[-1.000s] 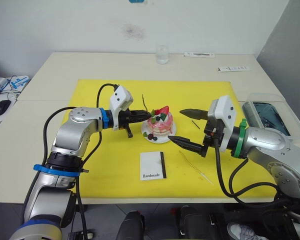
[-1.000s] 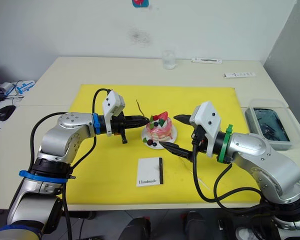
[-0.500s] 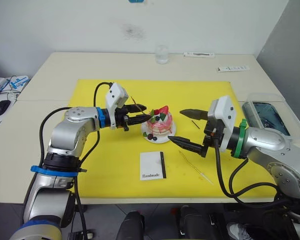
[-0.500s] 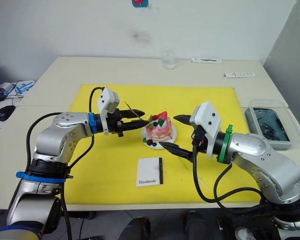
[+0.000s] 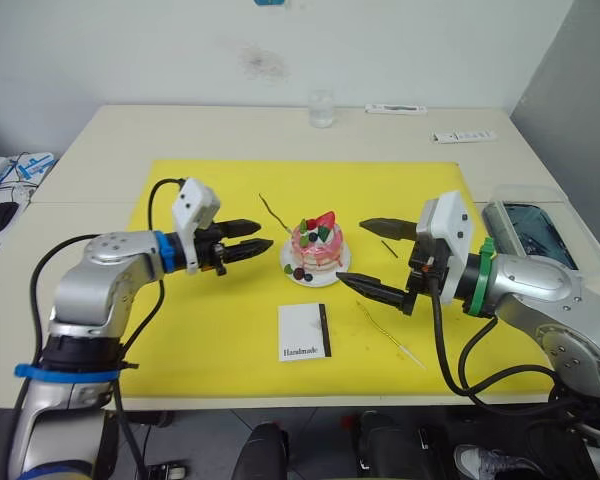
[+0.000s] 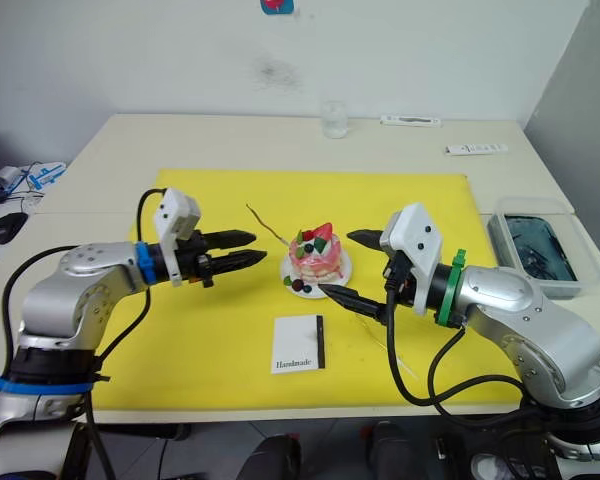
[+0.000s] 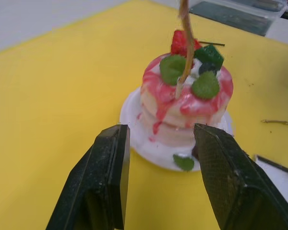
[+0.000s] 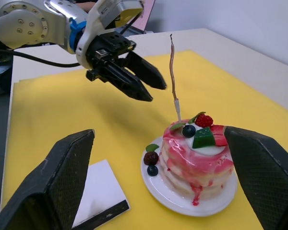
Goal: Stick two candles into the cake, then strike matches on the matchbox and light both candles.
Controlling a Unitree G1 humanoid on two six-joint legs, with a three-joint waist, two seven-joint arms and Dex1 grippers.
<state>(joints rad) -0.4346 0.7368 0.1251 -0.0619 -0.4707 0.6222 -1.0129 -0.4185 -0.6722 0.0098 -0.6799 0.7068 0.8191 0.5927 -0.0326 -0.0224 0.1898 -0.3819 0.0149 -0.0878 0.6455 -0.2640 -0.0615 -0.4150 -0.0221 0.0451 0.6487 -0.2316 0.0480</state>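
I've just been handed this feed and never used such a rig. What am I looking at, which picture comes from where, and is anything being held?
A two-armed humanoid robot works over a yellow mat. Two pictures come from its head, and one from each wrist.

The left gripper and right gripper are both open and hold nothing.

Between them stands a small pink layered cake on a white plate. One thin wavy golden candle is stuck in its top, and the other candle lies on the mat. A flat white matchbox lies nearer the robot, and a short dark match beyond the right gripper.
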